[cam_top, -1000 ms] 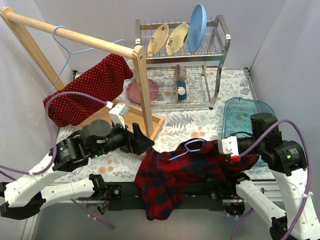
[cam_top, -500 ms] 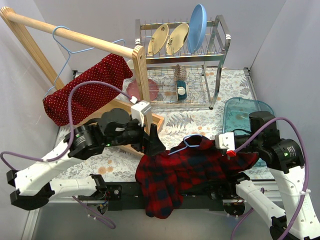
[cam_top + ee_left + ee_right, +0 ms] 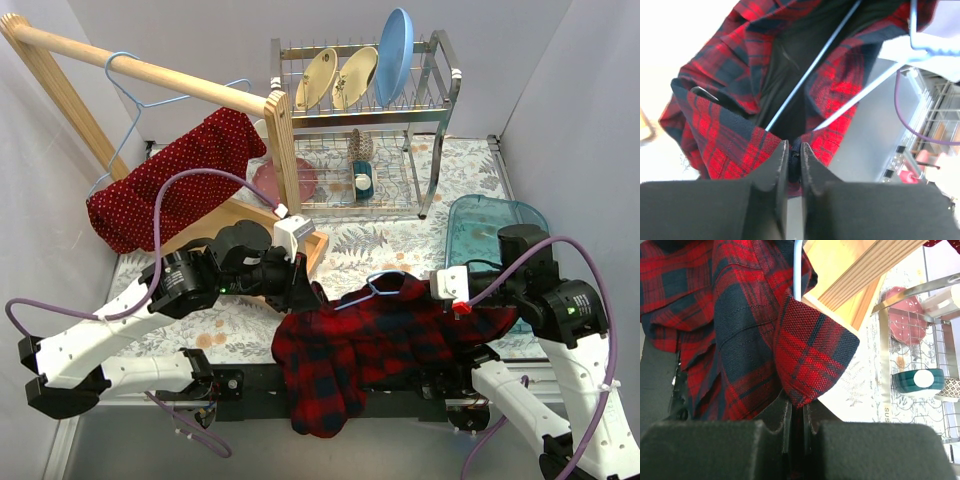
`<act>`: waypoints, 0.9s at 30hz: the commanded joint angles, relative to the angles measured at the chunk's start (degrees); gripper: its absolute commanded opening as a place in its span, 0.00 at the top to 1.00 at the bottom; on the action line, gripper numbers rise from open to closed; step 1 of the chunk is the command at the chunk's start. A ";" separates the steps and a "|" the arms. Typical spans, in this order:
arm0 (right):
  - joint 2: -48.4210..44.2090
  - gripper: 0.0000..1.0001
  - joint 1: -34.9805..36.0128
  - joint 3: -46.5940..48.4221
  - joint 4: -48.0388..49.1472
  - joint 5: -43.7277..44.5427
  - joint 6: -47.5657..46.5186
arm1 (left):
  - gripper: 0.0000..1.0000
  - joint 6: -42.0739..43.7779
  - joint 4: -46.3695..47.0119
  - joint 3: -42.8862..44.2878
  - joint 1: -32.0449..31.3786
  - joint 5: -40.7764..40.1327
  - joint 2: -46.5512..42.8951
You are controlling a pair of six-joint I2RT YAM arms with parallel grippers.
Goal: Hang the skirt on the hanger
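At left wrist, end effector (image 3: 795, 159) pinches plaid shirt (image 3: 715, 125).

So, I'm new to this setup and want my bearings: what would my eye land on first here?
The big red-and-dark plaid shirt sprawled at the near middle, with the left arm's fingers and the right arm's fingers each shut on its cloth. Next, the red polka-dot skirt hanging under the wooden rail at far left, and the blue plate upright in the dish rack at the back.
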 commanded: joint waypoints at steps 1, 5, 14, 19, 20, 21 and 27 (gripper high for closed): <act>-0.91 0.99 0.25 0.11 3.71 -1.99 0.61 | 1.00 0.06 2.37 -0.76 0.10 3.72 -2.60; -1.18 0.99 0.25 -0.24 2.58 -1.81 -0.09 | 1.00 0.58 3.86 0.90 0.10 0.47 -3.74; -0.91 0.99 0.25 -3.31 2.82 -3.05 -0.82 | 1.00 10.85 11.23 13.12 0.10 0.53 -7.87; -0.48 0.99 0.25 -3.67 7.84 -3.74 4.82 | 1.00 13.50 12.49 13.66 0.10 6.09 -10.60; -0.21 0.99 0.25 -3.50 7.67 -5.14 5.00 | 1.00 13.59 10.74 13.31 0.10 4.00 -10.69; -0.12 0.99 0.25 -3.41 7.58 -6.11 4.74 | 1.00 13.85 9.94 13.04 0.10 3.20 -11.03; 2.86 0.99 0.25 0.19 0.82 -16.65 -0.53 | 1.00 19.21 6.68 5.49 0.10 -2.43 -10.08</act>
